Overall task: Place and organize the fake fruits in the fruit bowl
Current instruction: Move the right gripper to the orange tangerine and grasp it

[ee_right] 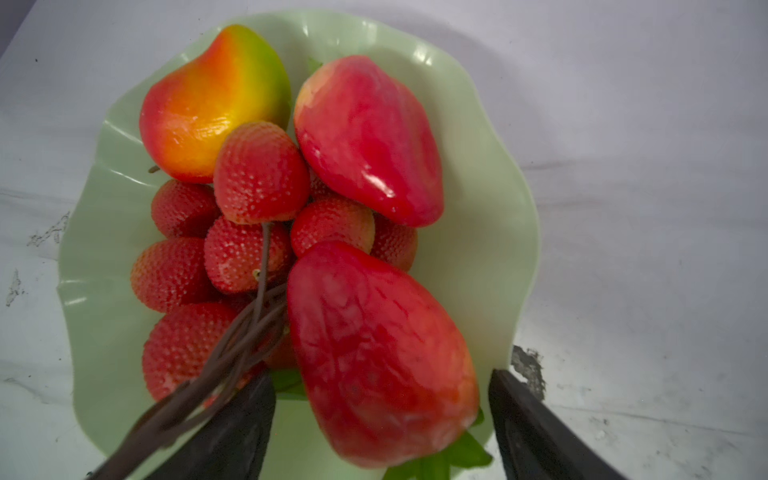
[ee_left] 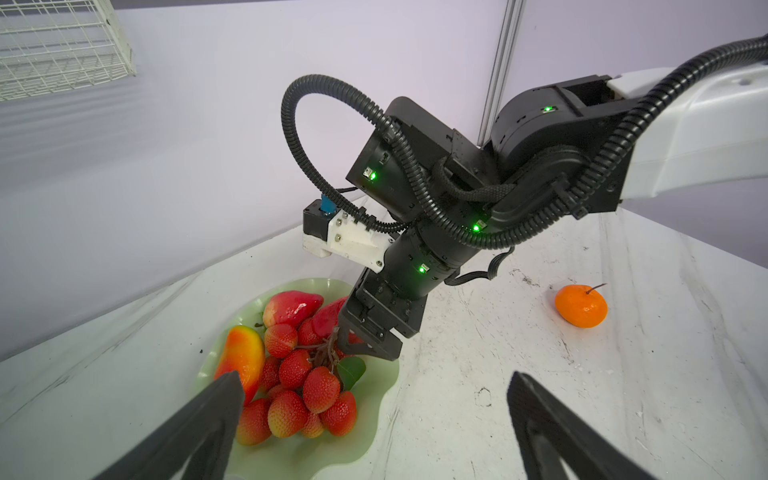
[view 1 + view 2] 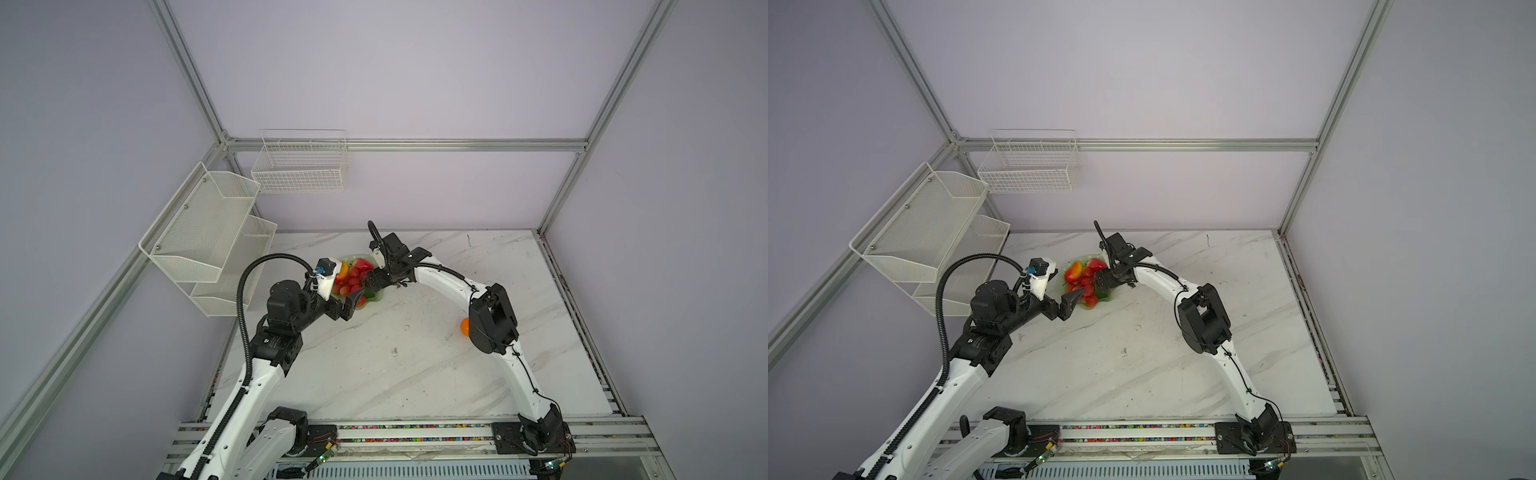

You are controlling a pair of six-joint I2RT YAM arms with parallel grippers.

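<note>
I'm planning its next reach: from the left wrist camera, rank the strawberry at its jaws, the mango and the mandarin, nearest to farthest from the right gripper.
1. Strawberry, at the right gripper, between its open jaws, in the bowl.
2. Mango, across the bowl.
3. Mandarin, alone on the table.

Two strawberries (image 1: 368,141) (image 1: 378,353), one mango (image 1: 208,99), one mandarin (image 2: 581,305)

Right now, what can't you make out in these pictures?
Mandarin: half hidden behind the right arm's elbow in a top view.
Fruit bowl: part of its rim covered by the left pincer in both top views.
Nearest strawberry: green cap cut off by the right wrist view's edge.
</note>
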